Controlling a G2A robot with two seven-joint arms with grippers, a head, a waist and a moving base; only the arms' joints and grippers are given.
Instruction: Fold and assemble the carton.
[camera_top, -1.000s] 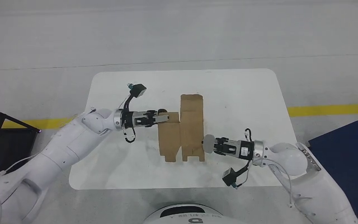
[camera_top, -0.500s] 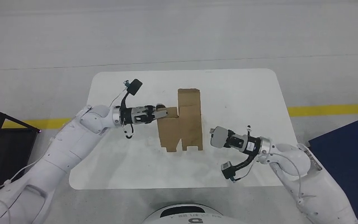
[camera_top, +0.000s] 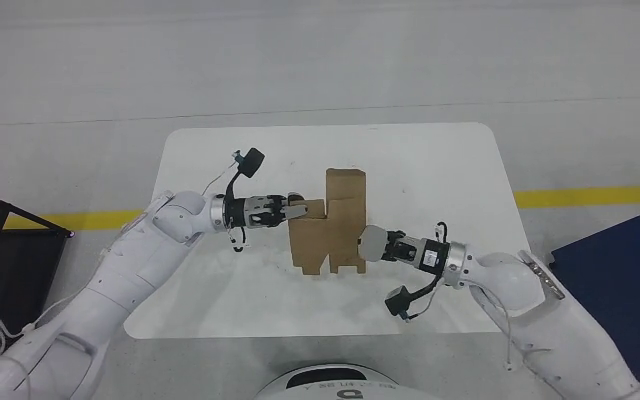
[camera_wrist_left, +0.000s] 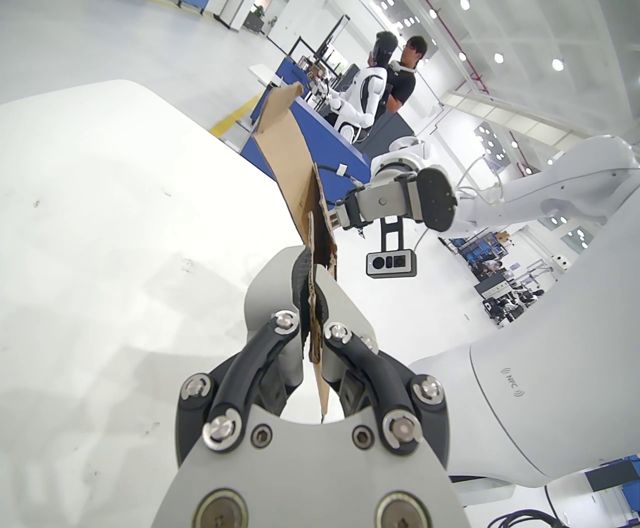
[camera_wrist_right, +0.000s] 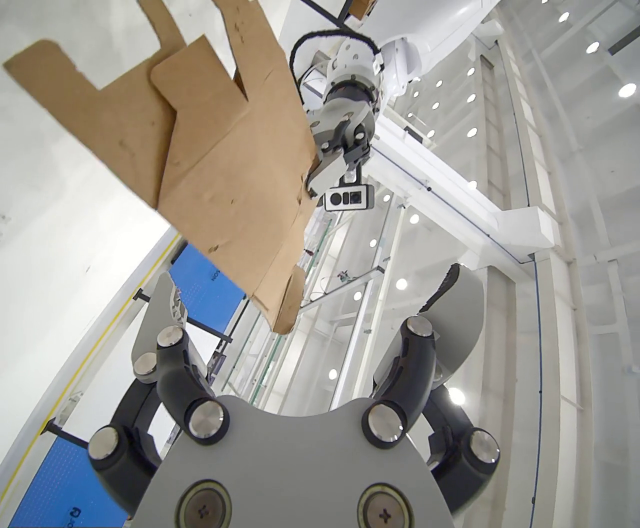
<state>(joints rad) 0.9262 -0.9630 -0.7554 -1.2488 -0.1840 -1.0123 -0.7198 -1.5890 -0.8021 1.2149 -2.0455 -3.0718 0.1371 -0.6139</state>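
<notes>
Item: flattened brown carton (camera_top: 330, 225), raised above the middle of your white table (camera_top: 430, 170), between both arms. Your left gripper (camera_wrist_left: 311, 300): fingers pressed together on the carton's edge, pinching it. Your right gripper (camera_wrist_right: 310, 295): fingers spread wide, a carton corner hanging between them, apparently not touching either finger.

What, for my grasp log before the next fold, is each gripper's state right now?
Left gripper: shut on the carton.
Right gripper: open, at the carton's edge, holding nothing.
</notes>
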